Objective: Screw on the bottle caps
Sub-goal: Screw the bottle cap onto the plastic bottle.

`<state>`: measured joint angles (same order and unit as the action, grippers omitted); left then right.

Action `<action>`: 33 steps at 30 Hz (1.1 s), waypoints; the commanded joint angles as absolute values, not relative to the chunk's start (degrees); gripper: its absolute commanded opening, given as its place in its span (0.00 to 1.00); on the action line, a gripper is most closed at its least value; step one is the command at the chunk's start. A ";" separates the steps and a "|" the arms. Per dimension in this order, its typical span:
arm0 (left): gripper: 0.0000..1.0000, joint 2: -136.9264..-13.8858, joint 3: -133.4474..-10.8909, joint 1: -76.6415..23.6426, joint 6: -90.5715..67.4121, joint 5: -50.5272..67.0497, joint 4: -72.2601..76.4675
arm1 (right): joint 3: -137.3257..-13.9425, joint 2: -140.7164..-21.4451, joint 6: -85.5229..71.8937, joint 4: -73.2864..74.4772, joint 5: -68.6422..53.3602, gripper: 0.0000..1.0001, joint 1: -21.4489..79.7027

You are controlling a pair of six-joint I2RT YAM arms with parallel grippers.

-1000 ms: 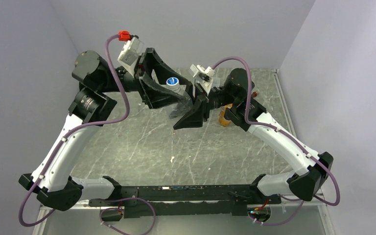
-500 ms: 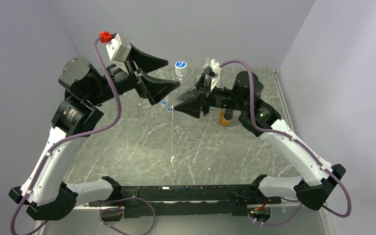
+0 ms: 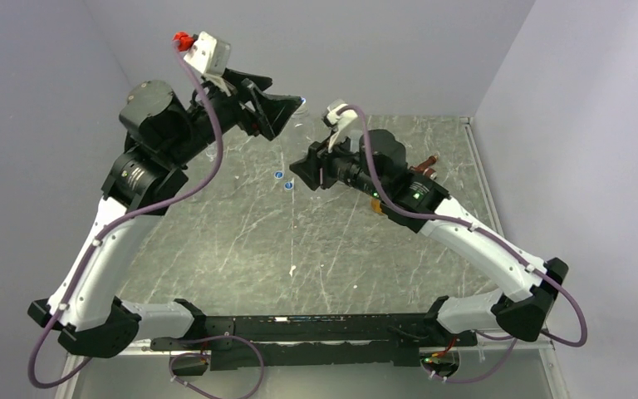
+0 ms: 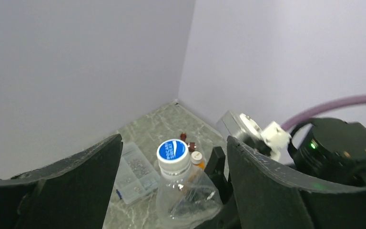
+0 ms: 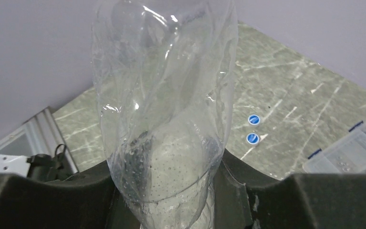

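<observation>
Plastic fills the right wrist view: the clear bottle (image 5: 164, 109) rises straight ahead, its crumpled lower body pinched between the two fingers of the right gripper (image 5: 167, 191), which press on it from both sides. Beyond it, on the table (image 5: 295, 81), two loose caps (image 5: 253, 119) lie blue side up, close together and well apart from the bottle. A clear box (image 5: 352, 152) sits at the right edge of the view.

In the left wrist view the left gripper (image 4: 174, 138) is spread wide, with one finger on each side of the bottle's top and neither touching it. A blue cap (image 4: 172, 151) sits on the neck; how far it is screwed down cannot be told. The bottle stands roughly upright and is dented below the shoulder. Just behind it is the orange bottle (image 4: 198, 161), and farther back are two brownish things too small to identify. The box lies on the table to the left of the clear bottle.

From above, both arms reach toward the far middle of the table, with their grippers near each other. The clear bottle hardly shows there: only a blue speck of its cap appears at the tip of a left finger. The loose caps lie just left of the right gripper. The orange bottle is mostly hidden behind the right arm.
</observation>
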<state>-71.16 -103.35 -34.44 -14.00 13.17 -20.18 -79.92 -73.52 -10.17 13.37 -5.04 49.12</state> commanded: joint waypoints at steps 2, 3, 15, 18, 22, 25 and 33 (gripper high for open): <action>0.80 -74.75 -108.36 -34.45 -13.29 6.20 -23.00 | -84.21 -75.63 -8.13 13.08 5.13 0.09 51.50; 0.78 -75.44 -109.09 -34.45 -13.35 5.15 -24.03 | -84.40 -75.89 -8.05 12.97 5.48 0.09 51.69; 0.65 -78.03 -109.93 -34.46 -14.16 3.39 -26.48 | -85.94 -78.26 -7.38 13.03 7.70 0.08 52.82; 0.62 -78.20 -109.86 -34.43 -14.35 4.05 -26.43 | -86.12 -78.63 -7.30 13.32 7.87 0.08 52.82; 0.61 -78.86 -110.36 -34.45 -14.59 4.38 -27.20 | -86.31 -78.84 -7.29 13.32 7.99 0.08 52.91; 0.62 -79.09 -110.14 -34.46 -15.04 4.71 -27.12 | -86.37 -78.92 -7.17 13.34 7.92 0.08 52.91; 0.58 -79.54 -109.77 -34.45 -15.73 5.36 -26.54 | -86.57 -79.12 -7.21 13.60 7.82 0.07 53.09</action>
<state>-79.61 -107.92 -34.44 -14.72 4.69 -27.73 -83.64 -79.20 -7.94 14.87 7.01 52.71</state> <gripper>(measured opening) 0.609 0.465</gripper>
